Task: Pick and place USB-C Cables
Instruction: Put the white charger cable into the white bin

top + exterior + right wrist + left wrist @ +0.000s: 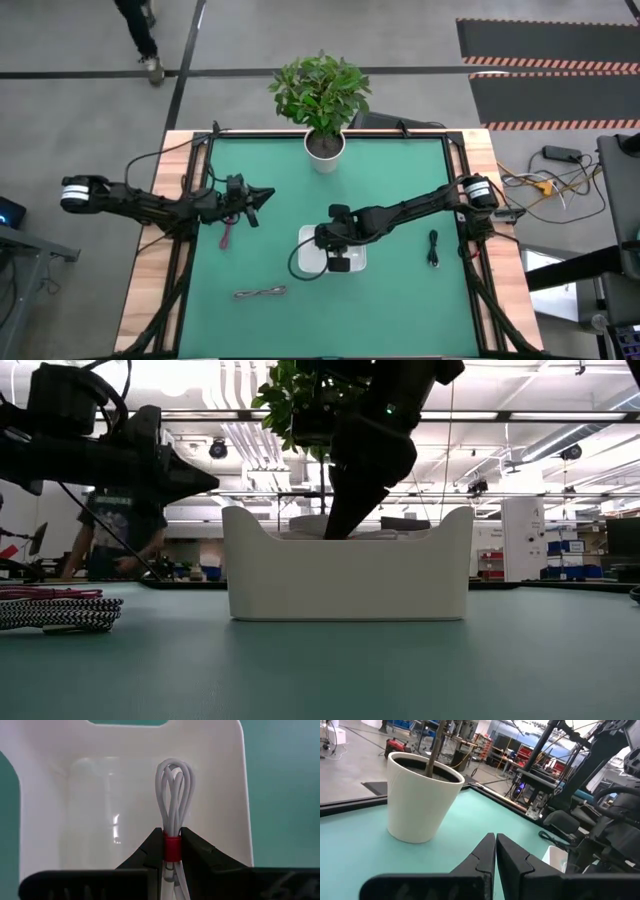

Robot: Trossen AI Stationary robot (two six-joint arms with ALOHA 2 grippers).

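Observation:
My right gripper [338, 258] reaches down into the white rectangular tray [308, 240], shut on the white-grey cable bundle [175, 790]. The tray's wall [348, 565] hides the fingertips in the low view. The magenta-pink cable [227, 235] lies on the green mat just near of my left gripper [265, 196], which hovers shut and holds nothing. The grey-brown cable [260, 293] lies toward the near edge. The black cable [433, 248] lies right of the tray. My right gripper pinches the white-grey bundle between its two fingers at the red band [171, 849] that ties it. The fingers come from above, pointing down into the tray. The looped end [175, 775] sticks out past the fingertips toward the tray's floor; whether it touches the floor I cannot tell.
A white pot [325, 148] with a green plant stands at the far middle of the mat, also close in front of my left gripper [495, 851]. A dark wire loops beside the tray's left side [294, 262]. A person walks on the floor beyond the table [140, 35].

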